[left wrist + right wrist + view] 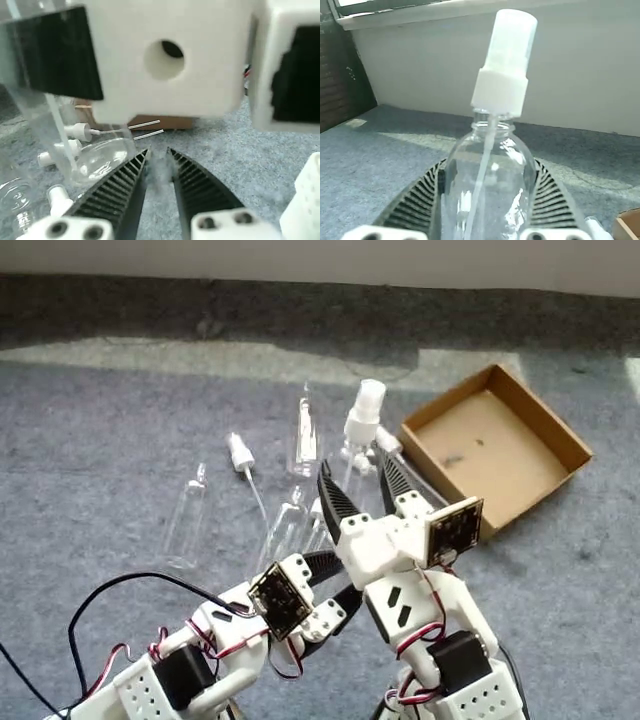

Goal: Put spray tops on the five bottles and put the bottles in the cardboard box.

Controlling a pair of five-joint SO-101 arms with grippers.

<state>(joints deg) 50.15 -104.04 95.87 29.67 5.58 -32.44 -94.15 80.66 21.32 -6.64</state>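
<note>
My right gripper (pixel 487 170) is shut on an upright clear bottle (pixel 487 195) with a white spray top (pixel 504 65) on its neck. From above, this gripper (pixel 356 472) holds the bottle (pixel 358 445) left of the cardboard box (pixel 495 445). My left gripper (pixel 157 151) hangs low over the carpet, slightly open with nothing between its fingers. From above it (pixel 340 580) sits tucked under the right arm. Three uncapped bottles (pixel 187 515) (pixel 303 435) (pixel 285 530) lie on the carpet, and a loose spray top (pixel 240 453) lies between them.
The right arm's white body (pixel 165 55) looms just beyond my left gripper. More loose spray tops (pixel 80 131) (pixel 56 156) lie beside a clear bottle (pixel 100 160). The box is open and holds no bottles. Grey carpet stretches far left and behind.
</note>
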